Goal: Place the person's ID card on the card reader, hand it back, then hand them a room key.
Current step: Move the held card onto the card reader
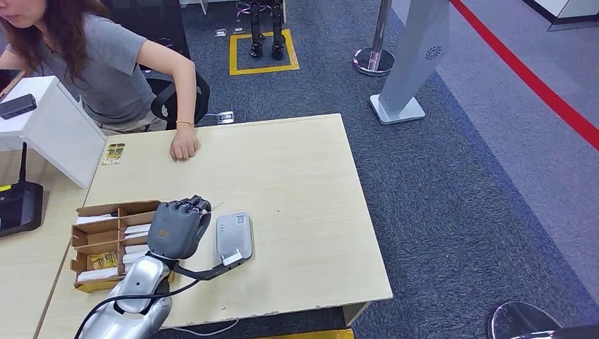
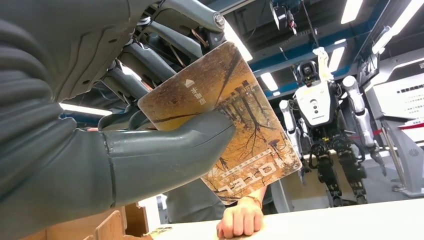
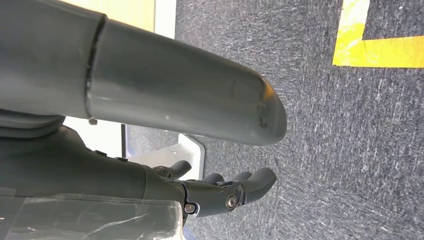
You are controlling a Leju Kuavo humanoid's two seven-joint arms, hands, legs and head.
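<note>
Both hands: left hand (image 1: pixel 178 227) raised, pinching room key (image 2: pixel 227 117); right hand (image 3: pixel 220 192) spread, empty.

floor: dark grey carpet (image 1: pixel 452 183) with a red barrier belt above it and a yellow taped square (image 1: pixel 263 51)
furniture: light wood table (image 1: pixel 304 176), white counter (image 1: pixel 49 123) beside it, black chair (image 1: pixel 169 99)
extras: chrome post base (image 1: pixel 374 62), silver stand (image 1: pixel 413 63), maybe a sign
light: ceiling strip lights (image 2: pixel 272 81) were on
</note>
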